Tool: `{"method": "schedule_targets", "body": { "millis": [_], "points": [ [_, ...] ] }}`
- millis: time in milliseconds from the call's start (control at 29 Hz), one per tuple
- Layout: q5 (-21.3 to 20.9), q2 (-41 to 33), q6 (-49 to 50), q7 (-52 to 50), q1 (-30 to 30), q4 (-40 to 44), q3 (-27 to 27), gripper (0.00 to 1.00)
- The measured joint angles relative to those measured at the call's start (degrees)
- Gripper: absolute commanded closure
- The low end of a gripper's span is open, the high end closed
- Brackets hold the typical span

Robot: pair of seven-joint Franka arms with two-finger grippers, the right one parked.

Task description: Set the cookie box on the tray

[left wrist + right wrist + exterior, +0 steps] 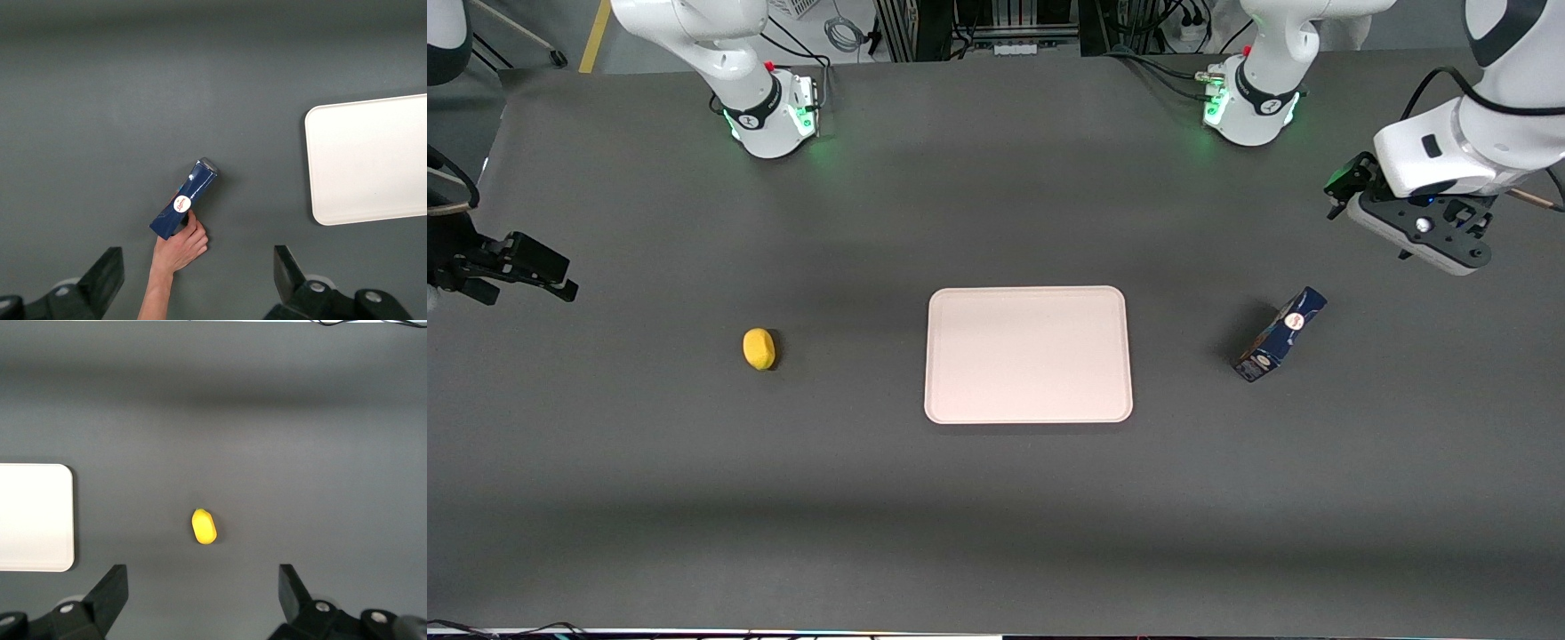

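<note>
The tray (1028, 354) is seen bare at frame centre, the cookie box (1281, 334) is left on the table at centre right, not yet grasped, and the gripper (1352, 191) is held spread open, empty, at upper right.

Even overhead light floods the dark table (996, 498), soft shadows hug the cookie box (1281, 333), the gripper (1414, 233) hovers crisp, no glare.

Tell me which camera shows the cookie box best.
The left wrist view: the cookie box fills more of it, logo visible, with a person's hand touching one end. The front view shows it smaller, toward the working arm's end of the table beside the tray, gripper open above. The right wrist view misses it.
</note>
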State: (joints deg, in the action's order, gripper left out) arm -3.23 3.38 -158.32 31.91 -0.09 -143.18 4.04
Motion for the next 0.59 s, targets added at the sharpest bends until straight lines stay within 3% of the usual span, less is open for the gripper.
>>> {"method": "schedule_targets", "body": {
  "millis": [586],
  "points": [
    [-0.2, 5.4, -6.8, 0.1, -0.1, -0.2, 0.0, 0.00]
  ]
}}
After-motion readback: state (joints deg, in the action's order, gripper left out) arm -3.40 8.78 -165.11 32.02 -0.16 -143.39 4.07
